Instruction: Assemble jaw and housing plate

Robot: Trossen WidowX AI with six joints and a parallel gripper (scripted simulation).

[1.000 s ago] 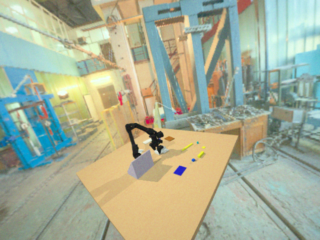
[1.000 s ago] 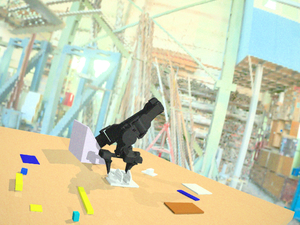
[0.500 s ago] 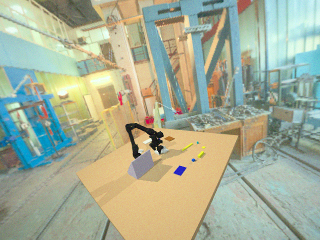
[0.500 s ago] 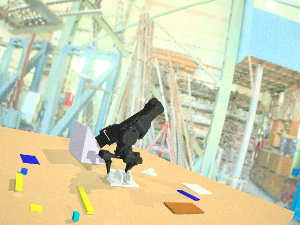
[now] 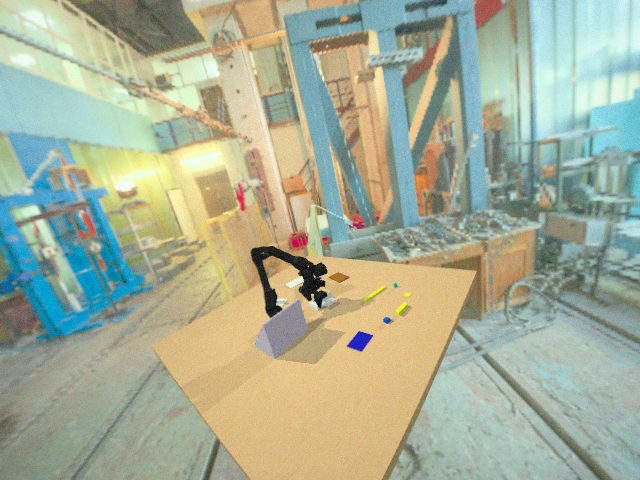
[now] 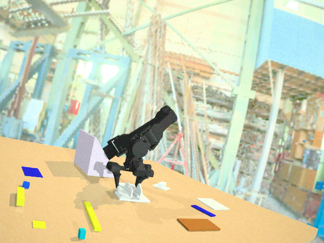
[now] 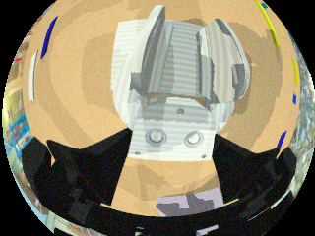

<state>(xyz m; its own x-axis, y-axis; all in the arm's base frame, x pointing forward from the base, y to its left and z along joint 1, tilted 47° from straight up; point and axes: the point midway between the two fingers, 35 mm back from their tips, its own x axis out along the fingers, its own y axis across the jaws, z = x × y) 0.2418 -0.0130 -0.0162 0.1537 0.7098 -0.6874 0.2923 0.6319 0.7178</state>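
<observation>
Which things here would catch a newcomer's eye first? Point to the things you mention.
Probably the black arm, its gripper (image 5: pixel 321 299) (image 6: pixel 127 184) (image 7: pixel 172 134) reaching down around the white assembly (image 5: pixel 323 301) (image 6: pixel 130 194) (image 7: pixel 172 123) on the wooden table (image 5: pixel 330 403) (image 6: pixel 162 222) (image 7: pixel 95 64). Next, the pale lilac wedge (image 5: pixel 283 330) (image 6: pixel 85 154) (image 7: pixel 209 199) standing near the arm. Then the bright flat pieces: a blue square (image 5: pixel 360 341) (image 6: pixel 32 171) on the wedge's side, and a brown plate (image 5: pixel 339 277) (image 6: pixel 198 225) beyond the assembly in the top view.

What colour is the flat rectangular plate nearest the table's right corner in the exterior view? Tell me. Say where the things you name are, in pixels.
Brown-orange (image 5: pixel 339 277) (image 6: pixel 198 225); exterior view.
</observation>
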